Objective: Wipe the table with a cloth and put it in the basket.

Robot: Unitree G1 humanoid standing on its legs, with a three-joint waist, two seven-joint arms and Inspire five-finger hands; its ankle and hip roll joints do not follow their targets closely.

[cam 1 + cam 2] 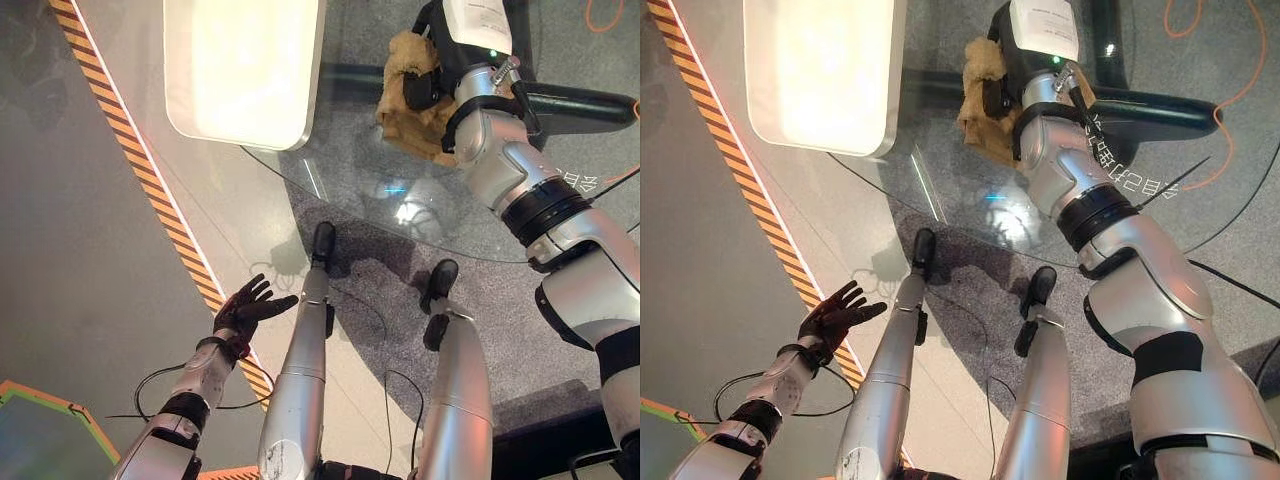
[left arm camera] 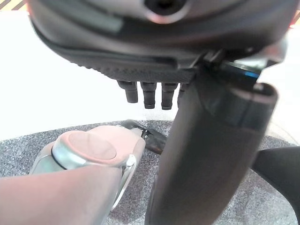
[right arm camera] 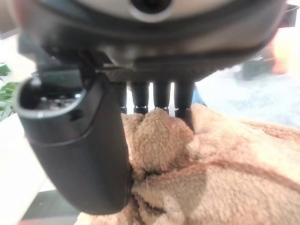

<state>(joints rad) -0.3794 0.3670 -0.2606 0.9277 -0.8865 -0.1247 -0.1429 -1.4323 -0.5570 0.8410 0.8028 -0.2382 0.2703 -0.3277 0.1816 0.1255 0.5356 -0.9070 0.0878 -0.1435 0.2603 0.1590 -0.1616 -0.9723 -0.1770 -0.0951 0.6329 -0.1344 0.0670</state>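
Glass table (image 1: 330, 190) carried a tan cloth (image 1: 405, 120), soft, light and floppy; right hand (image 1: 425, 85) was open around a bunched fold, best gripped there. Left hand (image 1: 245, 310) hung spread.

The cloth (image 1: 415, 105) is tan and fluffy, lying on a clear glass table (image 1: 340, 180). On the table, a white container (image 1: 245, 70). Left of the table, an orange-and-black striped line (image 1: 150, 180) crosses grey floor (image 1: 60, 250).

cloth (image 1: 415, 110) on table (image 1: 350, 180), under right hand (image 1: 425, 85)
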